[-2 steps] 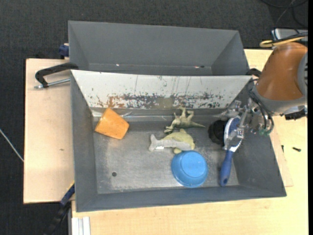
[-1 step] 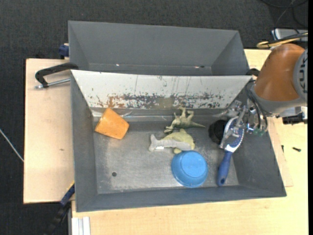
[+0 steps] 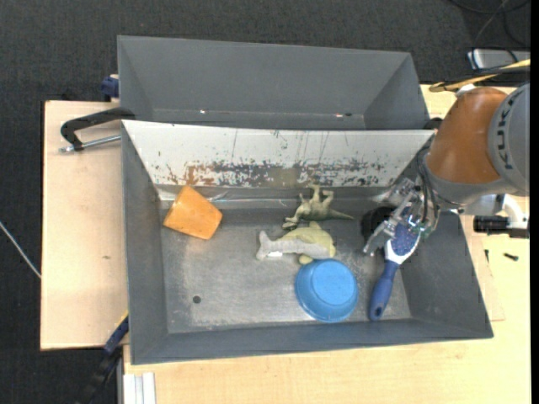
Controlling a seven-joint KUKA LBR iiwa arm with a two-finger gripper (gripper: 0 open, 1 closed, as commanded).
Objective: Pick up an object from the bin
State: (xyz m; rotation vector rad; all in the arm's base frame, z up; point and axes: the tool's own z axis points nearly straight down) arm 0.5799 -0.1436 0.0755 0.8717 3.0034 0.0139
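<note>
Gripper [image 3: 394, 225] low at the right of the bin [image 3: 219, 297], over the head of a blue brush [image 3: 381, 293] beside a blue bowl [image 3: 326, 289]. I cannot tell its opening. I judge this the grasp step; next I must confirm a firm hold, then lift.
</note>
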